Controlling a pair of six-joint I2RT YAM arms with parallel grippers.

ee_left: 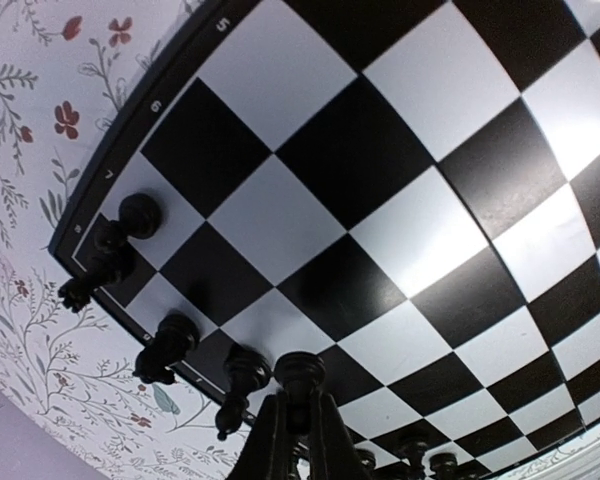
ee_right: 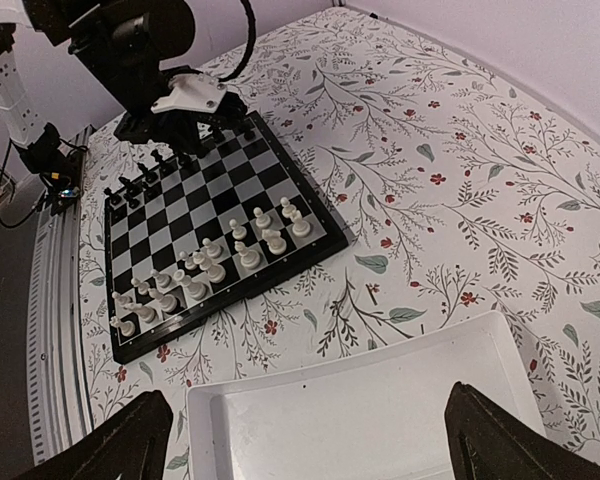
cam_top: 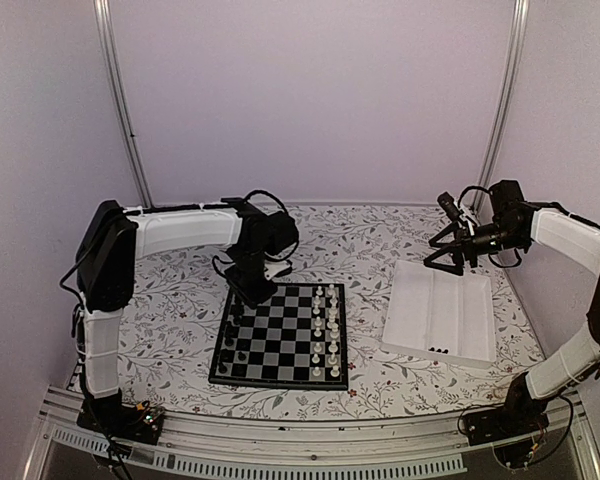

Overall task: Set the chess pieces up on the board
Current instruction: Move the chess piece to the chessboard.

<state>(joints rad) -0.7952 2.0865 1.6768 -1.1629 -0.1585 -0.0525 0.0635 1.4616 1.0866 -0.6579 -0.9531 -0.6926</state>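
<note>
Where the left arm (cam_top: 105,260) and the right arm (cam_top: 580,240) are bolted at the near edge of the flower-patterned desk (cam_top: 380,240), the board (cam_top: 275,340) lies just beyond them, left of centre, its black border nearly square to the desk edge; white pieces (cam_top: 325,335) stand in two files along its right side, and black chess pieces (ee_left: 140,215) stand along its left side, where the left wrist view shows four of them close to the numbered rim; right of the board and apart from it sits a white tray (cam_top: 410,335), with a few small dark pieces (cam_top: 440,349) lying at its near end, too small to tell their kind; further back, the left claw (ee_left: 298,425) is low over the board's far left corner, clenched on one black piece (ee_left: 298,372) that stands upright between the fingers (ee_left: 270,445), just beside the nearest of those black ones; whether its foot touches the square beneath I cannot tell; the right claw (ee_right: 306,392) hangs above the tray's far end, released, its fingers spread wide and grasping nothing, and its own camera looks past the tray's rim to the board and the left arm beyond; behind everything rise pale lilac walls (cam_top: 310,100) with two slanting metal rails (cam_top: 120,100) running up them
</note>
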